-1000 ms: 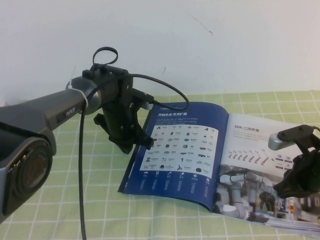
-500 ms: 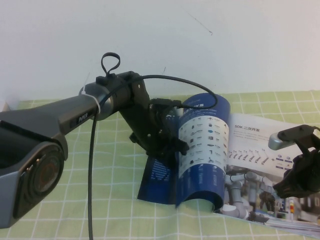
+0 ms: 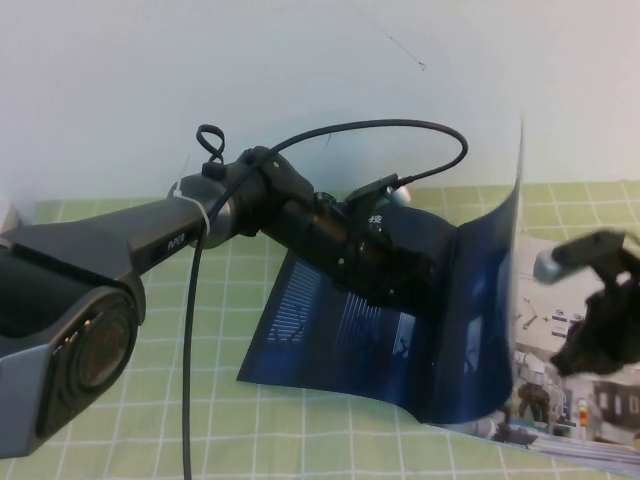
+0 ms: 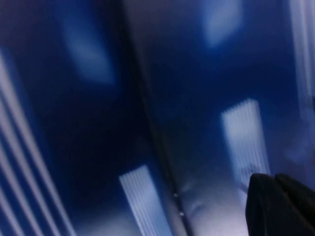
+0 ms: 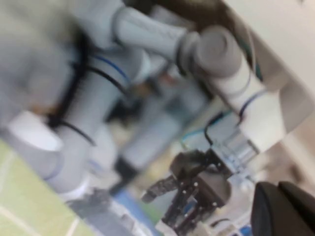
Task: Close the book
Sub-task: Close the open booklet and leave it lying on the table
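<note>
- white wall (image 3: 120, 90) behind, green checked tablecloth (image 3: 300, 440) below; the brochure (image 3: 330, 330) lies on the cloth, right of centre.
- a second ago it lay open and flat, with the left gripper at its outer left edge. half a second ago a leaf on the left was curling up. now that leaf has swung over, its far part standing nearly upright by the spine and its dark blue back facing the camera.
- only a leaf is being turned, and the brochure still lies open: that leaf probably has to pass vertical and come down on the right-hand page (image 3: 530, 300).
- the left arm stretches low across the table from the left, its cable (image 3: 400, 125) looping above. the left gripper (image 3: 400, 275) is pushed up against the blue inside pages, which fill the left wrist view (image 4: 147, 98). whether it is open or closed on anything cannot be told.
- the right gripper (image 3: 600, 340) hangs over the right-hand page, whose printed photo of robot arms fills the right wrist view (image 5: 147, 98). its opening cannot be told either. it sits where the turning leaf should land, so it likely has to clear out.
</note>
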